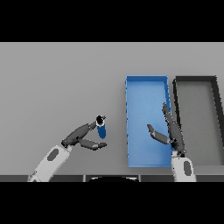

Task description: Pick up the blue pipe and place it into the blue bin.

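1. Flat grey table filling the head view, carrying 2 shallow rectangular bins side by side on the right half.
2. Short blue cylindrical pipe with a dark top end, standing roughly upright left of centre, well apart from both bins.
3. Left hand, dark, on a white and grey arm entering from the lower left corner; reaching up and to the right toward the pipe.
4. Upper fingers of that hand stretched out and touching the pipe near its dark top; thumb spread below, its tip just beside the pipe's lower end.
5. Pipe sitting in the gap between fingers and thumb; fingers fairly straight, not wrapped round it, so the hand reads as open rather than clamped.
6. Cannot tell whether the pipe rests on the table or is lifted slightly off it.
7. Blue rectangular open-topped bin, long side running away from the robot, right of centre; nothing lying inside.
8. Dark grey rectangular bin with black rim, just beside the blue bin on its right, walls close together.
9. Right hand, dark, on a white arm coming up from the lower edge; hovering over the right part of the blue bin, near its right wall.
10. Fingers of that hand extended away from the robot, thumb sticking out to the left over the bin floor; open, holding nothing.
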Controlling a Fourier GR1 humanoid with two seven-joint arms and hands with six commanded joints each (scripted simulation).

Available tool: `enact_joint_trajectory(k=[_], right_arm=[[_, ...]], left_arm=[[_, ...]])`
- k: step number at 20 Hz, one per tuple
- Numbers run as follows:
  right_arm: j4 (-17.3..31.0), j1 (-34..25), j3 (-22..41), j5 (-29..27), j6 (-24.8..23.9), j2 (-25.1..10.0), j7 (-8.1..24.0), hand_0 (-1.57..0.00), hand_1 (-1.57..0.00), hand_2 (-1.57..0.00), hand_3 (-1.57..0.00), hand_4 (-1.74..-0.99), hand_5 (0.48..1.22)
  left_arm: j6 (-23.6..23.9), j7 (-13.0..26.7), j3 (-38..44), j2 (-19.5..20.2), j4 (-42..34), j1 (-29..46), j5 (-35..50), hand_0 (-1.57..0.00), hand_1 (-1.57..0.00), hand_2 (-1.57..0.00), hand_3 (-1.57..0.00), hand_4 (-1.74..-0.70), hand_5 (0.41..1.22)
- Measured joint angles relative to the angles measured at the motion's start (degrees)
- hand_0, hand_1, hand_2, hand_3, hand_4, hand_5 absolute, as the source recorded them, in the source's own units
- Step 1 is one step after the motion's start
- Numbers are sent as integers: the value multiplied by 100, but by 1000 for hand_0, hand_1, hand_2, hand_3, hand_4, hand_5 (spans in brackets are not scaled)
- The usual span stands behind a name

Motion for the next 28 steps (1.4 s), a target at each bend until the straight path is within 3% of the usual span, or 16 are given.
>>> enact_joint_trajectory(k=[1, 3, 6, 8, 9, 11, 13, 15, 18, 22, 26, 28], right_arm=[[-13, 92, 22, 14, 33, -4, -114, 1, 1, 1, 1, -1266, 598], [-11, -46, 13, 47, -15, -13, 37, 1, 1, 1, 1, -1267, 598], [59, -13, -13, 23, -3, -3, 21, 1, 1, 1, 1, -1267, 600], [22, 2, 3, 38, -38, 39, -50, 1, 1, 1, 1, -1261, 600], [18, 76, 6, 42, -12, 21, -106, 1, 1, 1, 1, -1260, 600], [21, 55, -9, 46, -16, -3, -83, 1, 1, 1, 1, -1259, 605], [17, 7, -36, 18, -10, -24, -112, 1, 1, 1, 1, -1262, 611], [-22, 1, 26, 63, -13, 8, -74, 1, 1, 1, 1, -1260, 614], [72, -39, 15, 56, 11, -4, -11, 1, 1, 1, 1, -1252, 619], [15, -80, 29, 91, 0, -28, 3, 1, 1, 1, 1, -1248, 627], [19, 32, 33, 172, -43, -35, -24, 1, 1, 1, 1, -1221, 631], [71, 18, 36, 209, -57, -30, -100, 1, 1, 1, 1, -1217, 635]], left_arm=[[40, -81, 12, -69, 157, -109, -87, 1, 1, 1, 1, -1095, 441], [142, -247, -81, -265, 505, -269, -362, 1, 1, 1, 1, -1075, 445], [63, -465, -69, -587, 754, -416, -228, 1, 1, -19, -18, -1109, 507], [83, -610, 5, -779, 856, -444, -88, -17, -160, -290, -255, -1208, 607], [77, -626, 66, -870, 955, -459, 9, -187, -348, -481, -519, -1253, 730], [180, -572, 167, -1063, 1104, -465, 140, -668, -788, -873, -875, -1419, 906], [246, -688, 170, -1159, 1110, -436, 90, -993, -1070, -1124, -1102, -1532, 1020], [244, -792, 154, -1172, 1003, -324, 126, -1201, -1250, -1285, -1215, -1604, 1092], [482, -887, 29, -1171, 916, -300, -113, -1382, -1407, -1425, -1340, -1666, 1155], [539, -1166, 0, -1229, 626, -383, -61, -1493, -1504, -1511, -1415, -1706, 1194], [461, -1122, -103, -1195, -8, -467, 82, -1539, -1543, -1546, -1441, -1720, 1210], [443, -915, -139, -1174, -234, -580, 133, -1551, -1553, -1555, -1445, -1723, 1214]])
